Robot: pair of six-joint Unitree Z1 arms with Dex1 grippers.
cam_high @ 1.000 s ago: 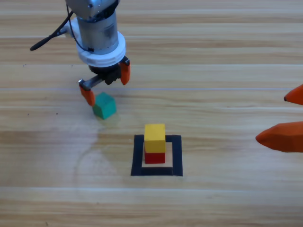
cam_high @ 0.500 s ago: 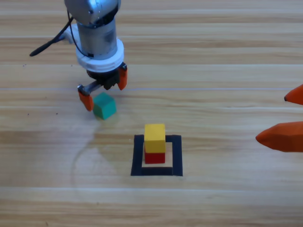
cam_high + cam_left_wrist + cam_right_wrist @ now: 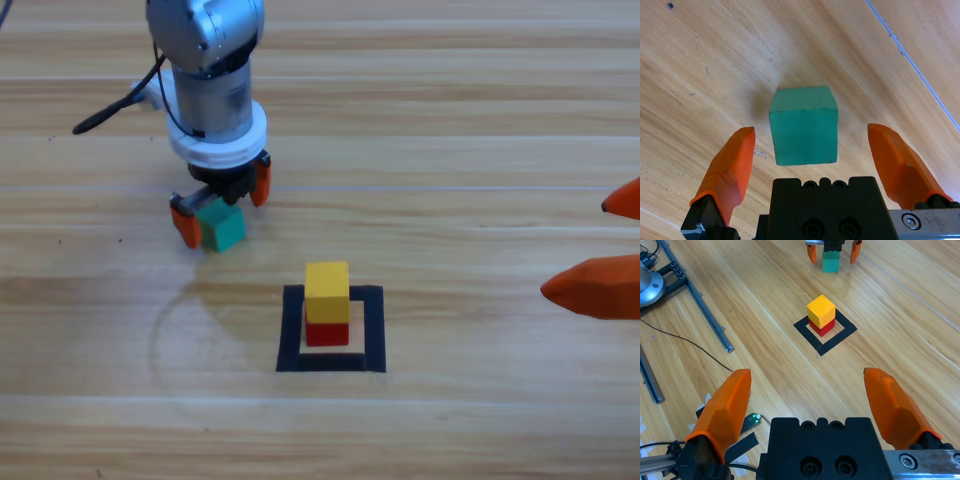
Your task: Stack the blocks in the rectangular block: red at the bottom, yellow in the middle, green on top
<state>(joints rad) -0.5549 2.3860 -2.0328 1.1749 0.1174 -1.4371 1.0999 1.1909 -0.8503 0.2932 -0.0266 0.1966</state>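
The teal-green cube [image 3: 224, 226] rests on the table left of and beyond the black tape rectangle [image 3: 373, 330]. My left gripper [image 3: 221, 205] is open and straddles the green cube [image 3: 804, 126], one orange jaw on each side with gaps between jaw and cube. Inside the rectangle the yellow cube [image 3: 327, 291] sits on top of the red cube [image 3: 327, 332]; both also show in the right wrist view, yellow [image 3: 820, 310] over red [image 3: 823, 328] within the tape outline [image 3: 836, 340]. My right gripper [image 3: 600, 245] waits open at the right edge.
In the right wrist view a metal frame rail [image 3: 695, 295] and a black cable [image 3: 685, 342] lie on the table at the left. A thin seam line [image 3: 912, 62] crosses the wood near the green cube.
The left gripper has come down and shifted slightly right, so its open jaws now flank the green cube. Cubes and right arm have not moved.
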